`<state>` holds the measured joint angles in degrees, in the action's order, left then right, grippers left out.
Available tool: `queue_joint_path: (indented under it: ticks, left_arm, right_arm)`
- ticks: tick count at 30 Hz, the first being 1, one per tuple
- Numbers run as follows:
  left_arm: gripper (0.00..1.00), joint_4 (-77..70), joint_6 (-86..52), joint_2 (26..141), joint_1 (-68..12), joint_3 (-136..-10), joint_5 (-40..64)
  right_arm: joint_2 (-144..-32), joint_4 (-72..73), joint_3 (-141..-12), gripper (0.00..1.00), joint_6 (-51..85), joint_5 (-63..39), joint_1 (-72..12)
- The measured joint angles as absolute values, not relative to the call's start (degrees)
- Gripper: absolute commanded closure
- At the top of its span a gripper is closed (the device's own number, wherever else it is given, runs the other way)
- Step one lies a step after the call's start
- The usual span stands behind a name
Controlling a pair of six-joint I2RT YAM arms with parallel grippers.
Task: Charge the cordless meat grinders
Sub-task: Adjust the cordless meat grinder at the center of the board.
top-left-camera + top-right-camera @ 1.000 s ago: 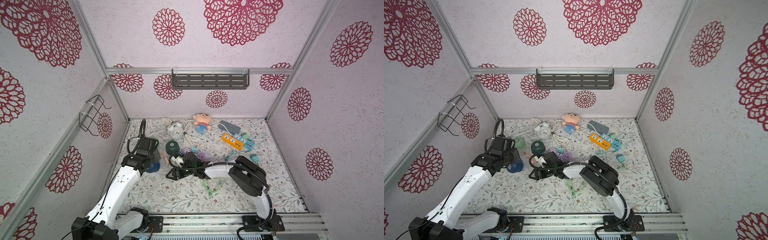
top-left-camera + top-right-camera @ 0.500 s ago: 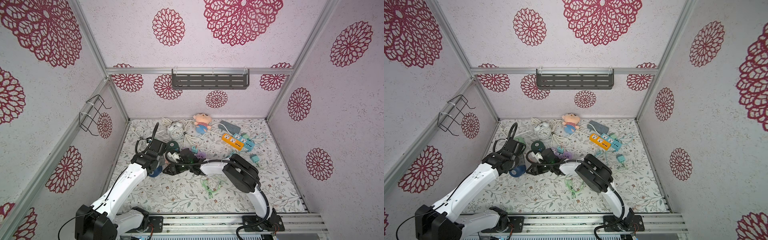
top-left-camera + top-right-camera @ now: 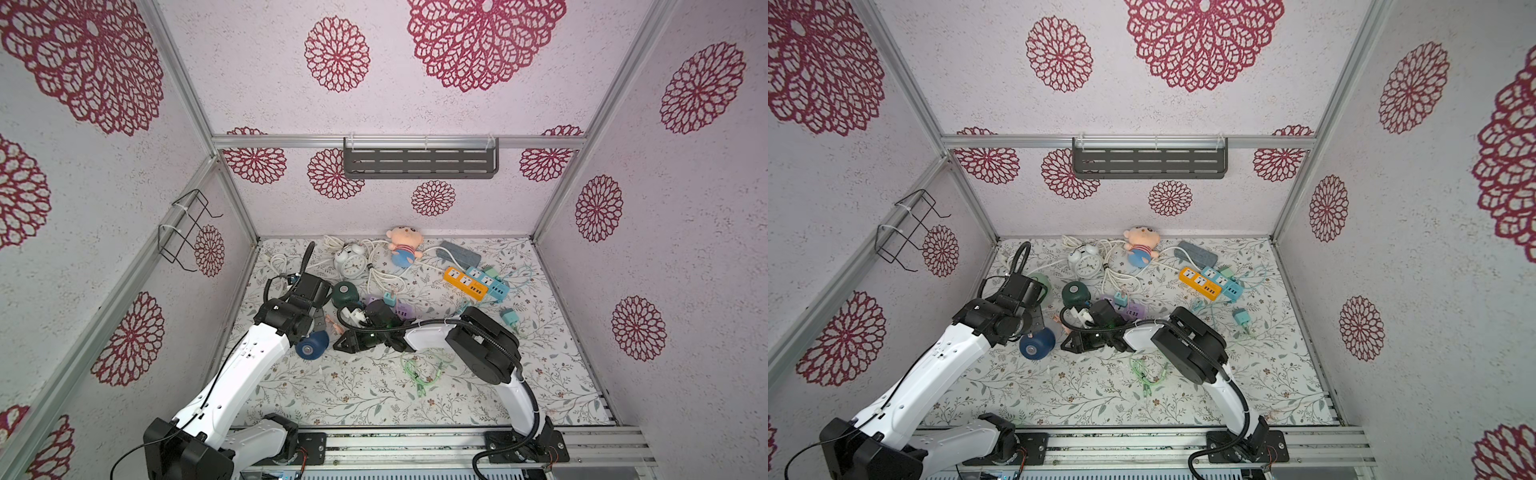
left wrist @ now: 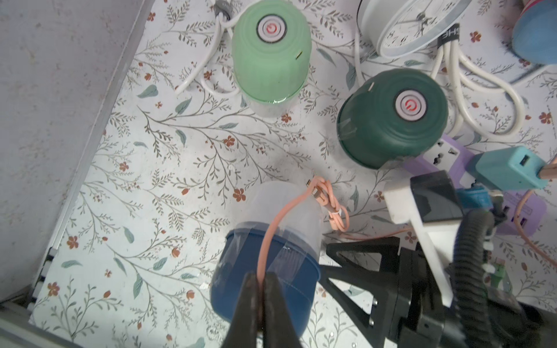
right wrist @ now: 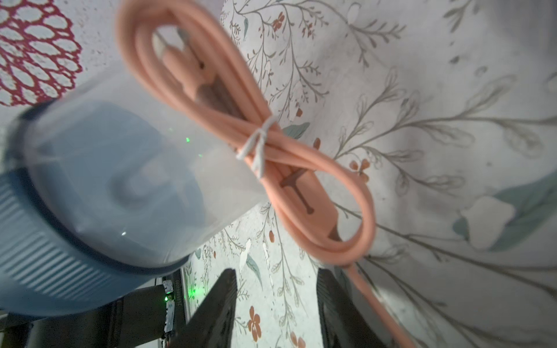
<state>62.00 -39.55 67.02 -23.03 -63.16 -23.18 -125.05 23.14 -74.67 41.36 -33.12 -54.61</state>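
left side: light green grinder [image 4: 271, 51] stands upright near the left wall, no lead in it.

left end effector [image 4: 261, 281]: closed, pinching the pink cable [image 4: 272, 229] just above the navy grinder [image 3: 311, 345]. compared with a second before, this arm has moved only a little. the navy grinder has barely shifted; it lies tipped over, silver button toward the front, clear base toward the back.

the cable runs from the pinch across the navy grinder's clear base to a bundle with a white tie around it. one plug end shows at the bundle, not seated in anything.

centre: dark green grinder [image 3: 345, 292] is upright, just beside the purple strip [image 4: 434, 156], no lead in it.

right end effector [image 5: 275, 301]: jaws apart, nothing between them, low over the bench and facing the bundle. it sits much where it was a second before.

right of that, a teal adapter [image 4: 509, 170] sits on the purple strip with a pink lead at its port.

judgement: both arms remain grouped around one cable, with no progress on connection. no grinder appears to be charging; the task is at an early stage. next need is likely a plug grasp by the right arm. risks: the tie limits slack, and the tipped grinder may roll.
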Motion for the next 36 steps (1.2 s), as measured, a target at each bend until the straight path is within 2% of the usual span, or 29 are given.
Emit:
queue_joint_path:
  ticks: [13, 23, 32, 36]
  left_arm:
    - [0.97, 75.05, -42.68, 64.84, -23.11, -67.55, -15.25]
    - [0.94, 74.28, -42.24, 74.02, -23.38, -65.06, -11.18]
    - [0.94, 72.01, -40.29, 82.56, -23.38, -70.81, -10.83]
    - [0.93, 71.18, -39.38, 85.45, -23.38, -74.19, -10.76]
  right_arm:
    - [-113.78, 17.69, -68.47, 0.54, 37.30, -29.87, -57.91]
    - [-117.01, 13.50, -72.93, 0.53, 35.42, -26.98, -58.02]
    - [-119.90, 12.99, -75.26, 0.53, 35.57, -26.50, -55.31]
    - [-119.98, 13.93, -74.85, 0.45, 36.16, -26.72, -53.15]
